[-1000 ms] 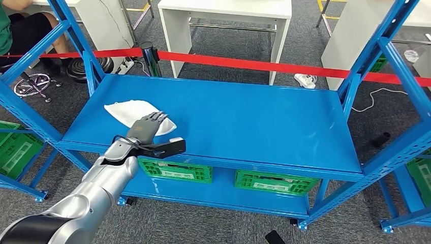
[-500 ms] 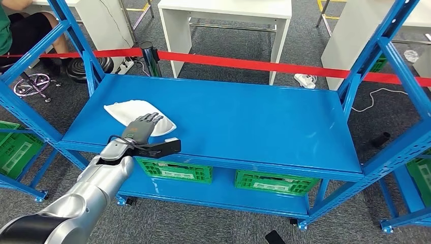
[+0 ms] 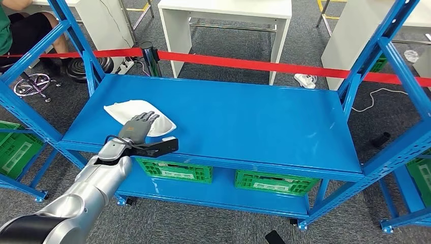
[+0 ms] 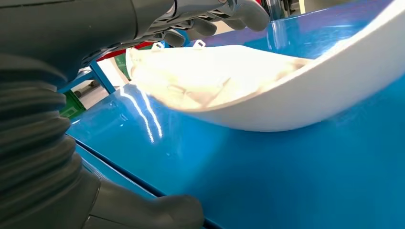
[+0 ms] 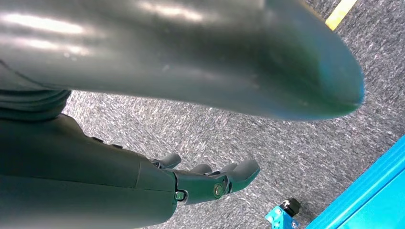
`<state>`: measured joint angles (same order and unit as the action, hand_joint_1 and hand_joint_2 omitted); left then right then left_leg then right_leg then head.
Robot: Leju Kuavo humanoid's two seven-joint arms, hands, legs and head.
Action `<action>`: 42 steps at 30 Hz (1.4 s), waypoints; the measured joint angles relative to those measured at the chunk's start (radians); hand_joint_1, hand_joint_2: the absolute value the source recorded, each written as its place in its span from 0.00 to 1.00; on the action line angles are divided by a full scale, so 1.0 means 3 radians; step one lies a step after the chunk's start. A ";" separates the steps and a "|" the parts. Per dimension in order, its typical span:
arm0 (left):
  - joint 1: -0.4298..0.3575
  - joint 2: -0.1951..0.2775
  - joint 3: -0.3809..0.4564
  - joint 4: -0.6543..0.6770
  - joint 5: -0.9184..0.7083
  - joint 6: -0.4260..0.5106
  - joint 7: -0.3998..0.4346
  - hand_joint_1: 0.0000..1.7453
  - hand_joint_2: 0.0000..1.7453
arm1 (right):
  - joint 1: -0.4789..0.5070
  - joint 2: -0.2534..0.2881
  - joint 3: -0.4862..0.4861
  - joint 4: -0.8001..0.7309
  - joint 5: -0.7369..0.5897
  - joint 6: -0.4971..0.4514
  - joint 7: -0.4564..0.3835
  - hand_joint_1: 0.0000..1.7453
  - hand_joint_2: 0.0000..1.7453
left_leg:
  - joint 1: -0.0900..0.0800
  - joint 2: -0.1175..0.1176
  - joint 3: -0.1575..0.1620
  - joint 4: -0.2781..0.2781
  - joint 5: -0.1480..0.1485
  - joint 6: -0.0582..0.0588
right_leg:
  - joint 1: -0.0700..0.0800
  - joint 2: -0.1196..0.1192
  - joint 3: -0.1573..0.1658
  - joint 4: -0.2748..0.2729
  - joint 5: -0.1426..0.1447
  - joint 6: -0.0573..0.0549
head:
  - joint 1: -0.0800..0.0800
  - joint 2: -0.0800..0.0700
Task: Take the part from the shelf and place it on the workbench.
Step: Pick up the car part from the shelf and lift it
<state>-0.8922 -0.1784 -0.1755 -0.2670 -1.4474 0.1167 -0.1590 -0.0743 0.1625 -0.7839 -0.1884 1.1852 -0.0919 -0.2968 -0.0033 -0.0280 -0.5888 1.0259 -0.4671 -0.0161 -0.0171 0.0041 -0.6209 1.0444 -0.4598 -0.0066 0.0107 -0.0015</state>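
A white, curved, shell-like part (image 3: 121, 110) lies on the left side of the blue shelf board (image 3: 244, 122). My left hand (image 3: 136, 125) reaches over the part's near end, palm down, fingers spread on top of it. In the left wrist view the fingers (image 4: 239, 14) hover over the part (image 4: 305, 95) while the thumb (image 4: 157, 212) stays low by the shelf's edge, apart from it; nothing is gripped. My right hand (image 5: 210, 179) hangs over the grey carpet with loosely extended fingers, holding nothing.
Blue uprights (image 3: 76, 40) frame the shelf on both sides. Green crates (image 3: 178, 170) sit on the lower level. A red barrier tape (image 3: 254, 65) runs behind the shelf, with white tables (image 3: 223, 20) beyond it. A person (image 3: 15, 25) sits at the far left.
My left hand has slid a little to the left and further onto the white part. The part itself has not moved.
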 joint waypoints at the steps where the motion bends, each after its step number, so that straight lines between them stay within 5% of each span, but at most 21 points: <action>1: 0.0000 0.0003 0.0000 0.0000 0.0004 0.0004 -0.0001 0.47 1.00 | 0.0000 0.0000 0.0000 0.0000 0.0000 0.0000 0.0000 0.00 0.00 | 0.0000 0.0000 0.0000 0.0000 0.0000 0.0000 | 0.0000 0.0000 0.0000 0.0000 0.0000 0.0000 | 0.0000 0.0000; 3: 0.0000 0.0008 0.0000 0.0000 0.0024 0.0003 -0.0005 0.96 1.00 | 0.0000 0.0000 0.0000 0.0000 0.0000 0.0000 -0.0002 0.00 0.00 | 0.0000 0.0000 0.0000 0.0000 0.0000 0.0000 | 0.0000 0.0000 0.0000 0.0000 0.0000 0.0000 | 0.0000 0.0000; 4: 0.0000 0.0010 0.0000 0.0000 0.0039 -0.0003 -0.0007 0.94 1.00 | 0.0000 0.0000 0.0000 0.0000 0.0001 0.0000 -0.0004 0.00 0.00 | 0.0000 0.0000 0.0000 0.0000 0.0000 0.0000 | 0.0000 0.0000 0.0000 0.0000 0.0000 0.0000 | 0.0000 0.0000; 5: 0.0000 0.0012 0.0000 0.0001 0.0055 -0.0013 -0.0006 0.80 1.00 | 0.0000 0.0000 0.0000 0.0000 0.0001 0.0000 -0.0004 0.00 0.00 | 0.0000 0.0000 0.0000 0.0000 0.0000 0.0000 | 0.0000 0.0000 0.0000 0.0000 0.0000 0.0000 | 0.0000 0.0000; 8: 0.0004 0.0021 0.0000 0.0004 0.0079 -0.0032 0.0000 0.25 1.00 | 0.0000 0.0000 0.0000 0.0000 0.0005 0.0000 -0.0005 0.00 0.00 | 0.0000 0.0000 0.0000 0.0000 0.0000 0.0000 | 0.0000 0.0000 0.0000 0.0000 0.0000 0.0000 | 0.0000 0.0000; 13: 0.0015 0.0033 0.0000 0.0008 0.0083 -0.0012 -0.0003 0.18 1.00 | 0.0000 0.0000 -0.0001 0.0000 0.0006 -0.0001 -0.0004 0.00 0.00 | 0.0000 0.0000 -0.0001 0.0000 0.0000 0.0000 | 0.0000 0.0000 0.0000 0.0000 0.0000 0.0000 | 0.0000 0.0000; 17: 0.0022 0.0038 0.0000 0.0009 0.0083 -0.0005 -0.0010 0.03 1.00 | 0.0000 0.0000 -0.0001 0.0000 0.0006 -0.0003 -0.0004 0.00 0.00 | 0.0000 0.0000 -0.0001 0.0000 0.0000 0.0000 | 0.0000 0.0000 0.0000 0.0000 0.0000 0.0000 | 0.0000 0.0000; 29: 0.0031 0.0040 0.0000 0.0008 0.0065 0.0126 0.0003 0.00 1.00 | 0.0000 0.0000 -0.0001 0.0000 0.0017 -0.0002 -0.0002 0.00 0.00 | 0.0000 0.0000 0.0000 0.0000 0.0000 0.0000 | 0.0000 0.0000 0.0000 0.0000 0.0000 0.0000 | 0.0000 0.0000; 31: 0.0041 0.0040 0.0000 0.0008 0.0053 0.0191 0.0059 0.06 1.00 | 0.0000 0.0000 -0.0001 0.0000 0.0025 -0.0001 0.0001 0.00 0.00 | 0.0000 0.0000 -0.0001 0.0000 0.0000 0.0000 | 0.0000 0.0000 0.0000 0.0000 0.0000 0.0000 | 0.0000 0.0000; 34: 0.0053 0.0040 0.0000 0.0008 0.0067 0.0249 0.0109 0.70 1.00 | -0.0001 0.0000 -0.0001 0.0000 0.0030 0.0001 0.0001 0.00 0.00 | 0.0000 0.0000 -0.0001 0.0000 0.0000 0.0001 | 0.0000 0.0000 0.0000 0.0000 0.0000 0.0000 | 0.0000 0.0000; 35: 0.0056 0.0041 0.0001 0.0008 0.0083 0.0251 0.0113 0.80 1.00 | -0.0001 0.0000 -0.0001 0.0000 0.0030 0.0001 0.0002 0.00 0.00 | 0.0000 0.0000 -0.0001 0.0000 0.0000 0.0001 | 0.0000 0.0000 0.0000 0.0000 0.0000 0.0000 | 0.0000 0.0000; 38: 0.0059 0.0042 0.0003 0.0008 0.0098 0.0220 0.0127 0.30 1.00 | -0.0001 0.0000 -0.0001 0.0000 0.0033 0.0002 0.0004 0.00 0.00 | 0.0000 0.0000 -0.0001 0.0000 -0.0001 0.0001 | 0.0000 0.0000 0.0000 0.0000 0.0000 0.0000 | 0.0000 0.0000; 39: 0.0059 0.0042 0.0003 0.0008 0.0092 0.0204 0.0132 0.25 1.00 | -0.0001 0.0000 -0.0001 0.0000 0.0035 0.0002 0.0004 0.00 0.00 | 0.0000 0.0000 -0.0001 0.0000 -0.0001 0.0001 | 0.0000 0.0000 0.0000 0.0000 0.0000 0.0000 | 0.0000 0.0000; 41: 0.0060 0.0041 0.0003 0.0008 0.0080 0.0179 0.0140 0.24 1.00 | -0.0002 0.0000 -0.0001 0.0000 0.0039 0.0005 0.0005 0.00 0.00 | 0.0000 0.0000 -0.0001 0.0000 -0.0001 0.0001 | 0.0000 0.0000 0.0000 0.0000 0.0000 0.0000 | 0.0000 0.0000; 42: 0.0060 0.0041 0.0003 0.0008 0.0077 0.0169 0.0140 0.42 1.00 | -0.0002 0.0000 -0.0001 0.0000 0.0040 0.0006 0.0005 0.00 0.00 | 0.0000 0.0000 -0.0001 0.0000 -0.0001 0.0001 | 0.0000 0.0000 0.0000 0.0000 0.0000 0.0000 | 0.0000 0.0000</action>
<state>-0.8741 -0.1660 -0.1747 -0.2647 -1.4243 0.1675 -0.1171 -0.0748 0.1625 -0.7843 -0.1884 1.1972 -0.0900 -0.2953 -0.0034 -0.0281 -0.5891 1.0259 -0.4673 -0.0159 -0.0172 0.0040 -0.6209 1.0442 -0.4599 -0.0065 0.0107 -0.0015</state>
